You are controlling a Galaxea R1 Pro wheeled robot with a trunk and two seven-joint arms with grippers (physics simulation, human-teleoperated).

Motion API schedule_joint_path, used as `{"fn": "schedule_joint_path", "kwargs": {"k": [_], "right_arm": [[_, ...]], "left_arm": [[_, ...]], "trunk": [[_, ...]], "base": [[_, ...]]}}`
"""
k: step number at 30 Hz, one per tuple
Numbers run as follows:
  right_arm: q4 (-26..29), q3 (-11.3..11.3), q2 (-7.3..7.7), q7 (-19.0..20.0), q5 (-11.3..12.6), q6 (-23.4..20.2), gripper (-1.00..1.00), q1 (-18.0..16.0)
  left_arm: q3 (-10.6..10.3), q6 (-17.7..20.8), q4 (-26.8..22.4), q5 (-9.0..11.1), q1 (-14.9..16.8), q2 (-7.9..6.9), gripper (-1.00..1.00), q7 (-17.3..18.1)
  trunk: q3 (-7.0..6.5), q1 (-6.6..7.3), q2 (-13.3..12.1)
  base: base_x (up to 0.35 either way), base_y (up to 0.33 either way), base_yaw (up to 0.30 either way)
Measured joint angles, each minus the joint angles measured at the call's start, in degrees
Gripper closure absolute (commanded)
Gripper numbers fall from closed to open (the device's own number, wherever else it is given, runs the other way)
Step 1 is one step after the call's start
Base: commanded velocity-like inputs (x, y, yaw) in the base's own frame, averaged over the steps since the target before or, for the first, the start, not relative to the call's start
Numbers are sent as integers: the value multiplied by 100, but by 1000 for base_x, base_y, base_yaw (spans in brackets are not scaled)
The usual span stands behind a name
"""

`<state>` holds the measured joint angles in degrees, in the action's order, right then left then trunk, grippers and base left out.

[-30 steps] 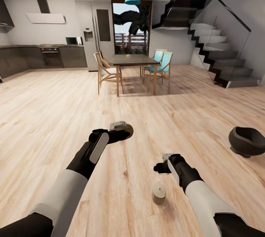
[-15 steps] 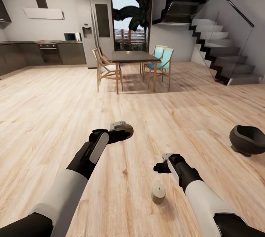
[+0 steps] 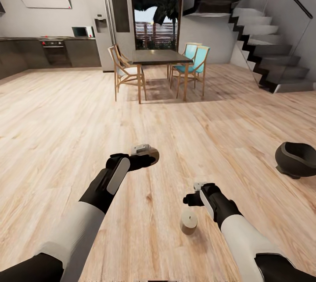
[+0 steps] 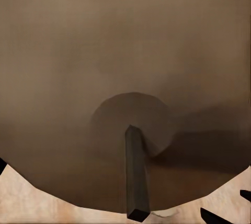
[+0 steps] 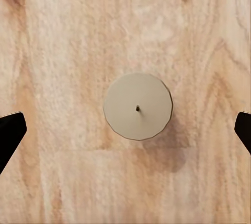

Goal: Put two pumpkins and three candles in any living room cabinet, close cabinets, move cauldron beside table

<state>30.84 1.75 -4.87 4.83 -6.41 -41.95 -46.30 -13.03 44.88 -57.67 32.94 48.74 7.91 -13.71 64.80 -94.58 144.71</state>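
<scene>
A beige candle (image 3: 189, 222) stood upright on the wood floor (image 3: 66, 119) nearest the robot, and the right gripper (image 3: 192, 198) hung directly above it with its fingers spread wide and nothing between them. Farther forward, the left gripper (image 3: 151, 158) was clenched on a second candle (image 4: 125, 78), held off the floor. The black cauldron (image 3: 296, 159) sat on the floor well off to the right. Beyond stood a dining table (image 3: 158, 57) with chairs.

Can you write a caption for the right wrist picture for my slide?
Open right end effector hovering above an upright beige candle on the wooden floor.
</scene>
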Motion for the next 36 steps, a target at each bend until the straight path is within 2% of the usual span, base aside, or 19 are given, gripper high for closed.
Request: {"fn": "schedule_joint_path", "kwargs": {"k": [10, 31, 36], "right_arm": [[6, 0, 7, 11, 0, -7, -100, 0], [9, 0, -1, 11, 1, -58, -100, 0], [9, 0, -1, 11, 1, -66, -100, 0]], "left_arm": [[0, -6, 0, -1, 0, 1, 100, 0], [-1, -10, -1, 2, 1, 1, 100, -8], [-10, -10, -1, -2, 1, 1, 100, -8]], "trunk": [[222, -26, 13], [222, -25, 14], [222, -22, 14]], "base": [[0, 0, 0], [2, 0, 0], [222, -1, 0]]}}
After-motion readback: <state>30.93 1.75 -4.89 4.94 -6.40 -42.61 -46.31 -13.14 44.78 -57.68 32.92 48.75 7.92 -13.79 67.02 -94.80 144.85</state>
